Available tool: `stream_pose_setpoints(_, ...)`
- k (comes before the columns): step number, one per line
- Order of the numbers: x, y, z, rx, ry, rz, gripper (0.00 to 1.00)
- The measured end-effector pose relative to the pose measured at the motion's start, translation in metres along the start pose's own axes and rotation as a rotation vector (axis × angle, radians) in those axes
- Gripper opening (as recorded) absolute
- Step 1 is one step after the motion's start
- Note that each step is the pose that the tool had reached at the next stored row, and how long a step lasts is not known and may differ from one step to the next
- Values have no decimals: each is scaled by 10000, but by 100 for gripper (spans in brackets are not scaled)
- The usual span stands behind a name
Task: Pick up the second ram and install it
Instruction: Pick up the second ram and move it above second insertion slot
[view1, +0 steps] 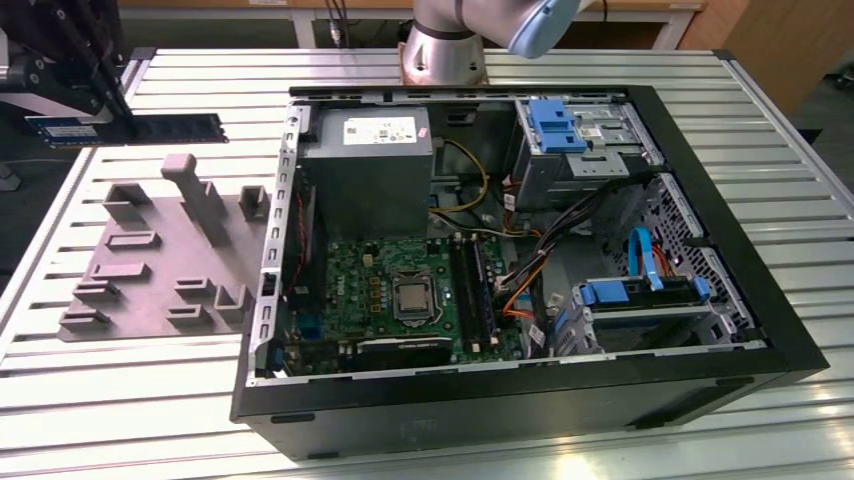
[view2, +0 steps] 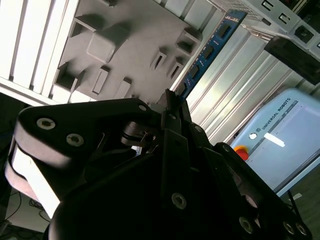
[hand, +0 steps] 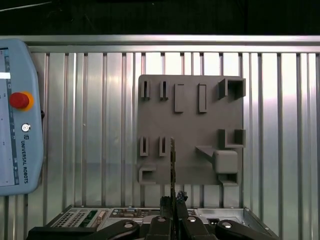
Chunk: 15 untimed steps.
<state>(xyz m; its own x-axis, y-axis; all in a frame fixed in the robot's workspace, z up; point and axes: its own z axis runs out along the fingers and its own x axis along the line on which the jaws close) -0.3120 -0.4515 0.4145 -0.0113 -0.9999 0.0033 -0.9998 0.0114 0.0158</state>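
The second ram (view1: 167, 129), a long dark strip with a blue label end, hangs level in the air above the far end of the grey holder plate (view1: 160, 260), at the exterior view's left. My gripper (view1: 110, 118) is shut on it near its middle. In the second wrist view the ram (view2: 210, 50) runs out as a blue board with black chips beyond my gripper (view2: 172, 102). Seen edge-on in the first wrist view, the ram (hand: 173, 162) rises from my gripper (hand: 173, 200) over the holder plate (hand: 190, 125).
An open computer case (view1: 534, 400) lies on the slatted metal table (view1: 160, 400). Inside are the green motherboard (view1: 400, 290) with long black slots (view1: 474, 290), a power supply (view1: 367, 170) and blue drive brackets (view1: 641, 292). A teach pendant (hand: 17, 115) lies on the table.
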Motion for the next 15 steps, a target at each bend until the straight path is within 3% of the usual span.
stream_pose_setpoints(15,-1,-146,-1,0,0,0,14)
